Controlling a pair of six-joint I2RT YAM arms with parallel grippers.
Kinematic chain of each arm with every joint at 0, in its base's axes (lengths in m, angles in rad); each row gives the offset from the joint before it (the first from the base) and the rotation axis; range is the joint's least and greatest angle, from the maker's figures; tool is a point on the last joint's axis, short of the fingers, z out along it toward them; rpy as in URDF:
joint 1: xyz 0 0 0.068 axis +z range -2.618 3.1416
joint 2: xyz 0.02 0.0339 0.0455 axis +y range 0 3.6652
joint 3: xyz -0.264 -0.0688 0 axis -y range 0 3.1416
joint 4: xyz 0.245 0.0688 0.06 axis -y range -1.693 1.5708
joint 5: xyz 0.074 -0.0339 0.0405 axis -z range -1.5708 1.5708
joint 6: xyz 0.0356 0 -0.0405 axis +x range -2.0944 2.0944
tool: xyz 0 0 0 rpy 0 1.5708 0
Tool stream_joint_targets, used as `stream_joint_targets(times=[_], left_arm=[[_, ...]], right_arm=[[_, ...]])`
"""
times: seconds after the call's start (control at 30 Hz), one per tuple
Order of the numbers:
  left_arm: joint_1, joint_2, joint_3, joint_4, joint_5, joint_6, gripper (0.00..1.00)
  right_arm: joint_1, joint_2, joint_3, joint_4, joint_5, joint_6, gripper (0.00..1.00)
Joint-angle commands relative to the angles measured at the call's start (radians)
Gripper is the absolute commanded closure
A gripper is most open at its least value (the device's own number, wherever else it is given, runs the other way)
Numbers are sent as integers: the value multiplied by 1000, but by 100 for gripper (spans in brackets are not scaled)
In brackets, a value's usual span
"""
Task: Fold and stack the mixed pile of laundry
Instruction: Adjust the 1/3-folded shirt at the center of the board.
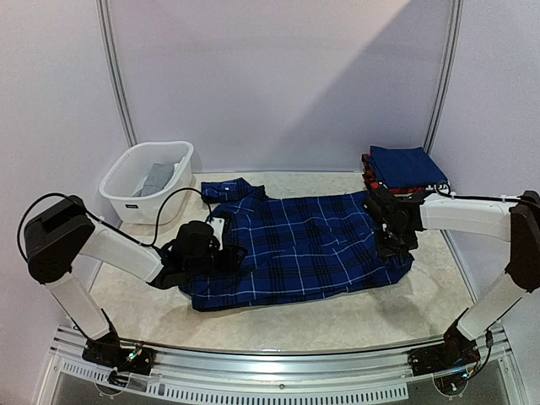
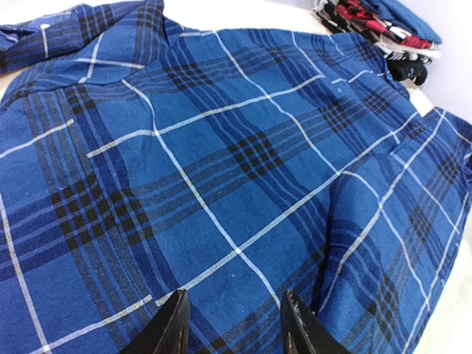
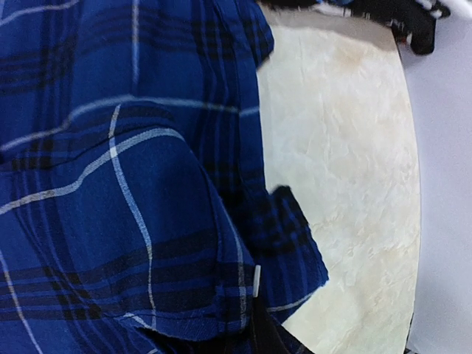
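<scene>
**Q:** What is occupying the table point(image 1: 337, 325)?

**A:** The plaid shirt point(image 1: 312, 245) is lying spread across its middle, a sleeve toward the rear left. Lying flat like this, it is giving me both side edges to fold inward.

**Q:** And around it?

**A:** The white basket point(image 1: 118, 181) is standing at the rear left, just beyond that sleeve, holding a grey garment point(image 1: 156, 177). A folded stack point(image 1: 405, 164), dark blue on top, is waiting at the rear right. I judge that this shirt is heading there. Nothing is blocking the fold itself, though the stack is sitting near my right arm.

**Q:** How are your hands standing?

**A:** My right gripper point(image 1: 395, 246) is pinching the shirt's right edge, jaws closed on the cloth. The wrist view is showing that edge bunching up off the table. My left gripper point(image 2: 232, 302) is hovering over the left side with its fingers point(image 2: 177, 317) apart, gripping nothing. It is placed to take the opposite edge.
</scene>
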Motion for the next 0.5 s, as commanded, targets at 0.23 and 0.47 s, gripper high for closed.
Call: stream_joint_targets(times=[0.23,0.47], left_arm=[[18,-79,-42,9,-27,12,57],[14,-96,-51,6,-4,11,52]], right_arm=[[39,57,-27,46,118,58,65],[-23,124,-23,132,84,42,38]])
